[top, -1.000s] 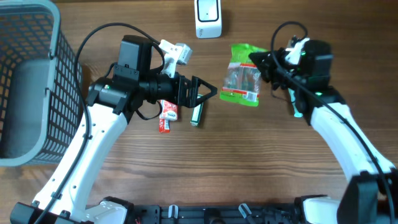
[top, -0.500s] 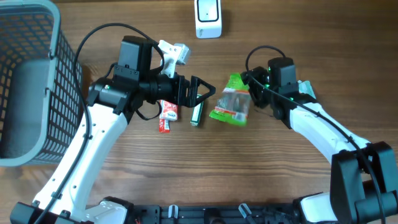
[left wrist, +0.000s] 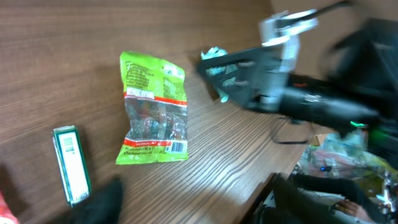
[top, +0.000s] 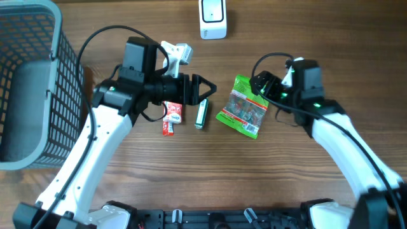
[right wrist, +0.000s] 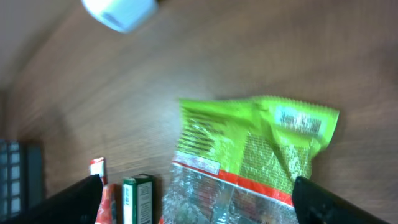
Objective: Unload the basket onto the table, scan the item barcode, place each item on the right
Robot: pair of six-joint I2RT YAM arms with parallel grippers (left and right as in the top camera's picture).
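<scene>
**Item 1. Right gripper (top: 259,84), black, two-fingered.** Jaws wide apart and holding nothing. In the wrist view, one dark finger (right wrist: 71,199) shows at each lower corner, with the packet lying between and beyond them.

**Item 2. Lime-green plastic snack packet with a clear window and a red band (top: 242,108).** It lies flat and loose on the wooden desk (top: 286,172), just ahead of and below the right jaws. Its crimped top end is beside their tips. The long axis runs away from the right jaws at a slant, towards the front of the desk. A white patch on the red band at that front end looks like the barcode, facing up.

**Item 3. Small green-and-white box (top: 201,114).** It lies on the far side of the packet from the right jaws, just below the left jaws.

**Item 4. Red-and-white sachet (top: 170,118).** It lies beside the box, under the left wrist.

**Item 5. Left gripper (top: 206,89), black.** Nothing is in it. Its jaws stand apart. It points at the packet across a gap, so the right arm is judged the nearer.

**Item 6. Grey mesh basket (top: 60,95).** It sits well behind the left jaws.

**Item 7. White block scanner (top: 213,17).** It stands beyond both jaws at the far edge, so the packet must be lifted and carried that way.
</scene>
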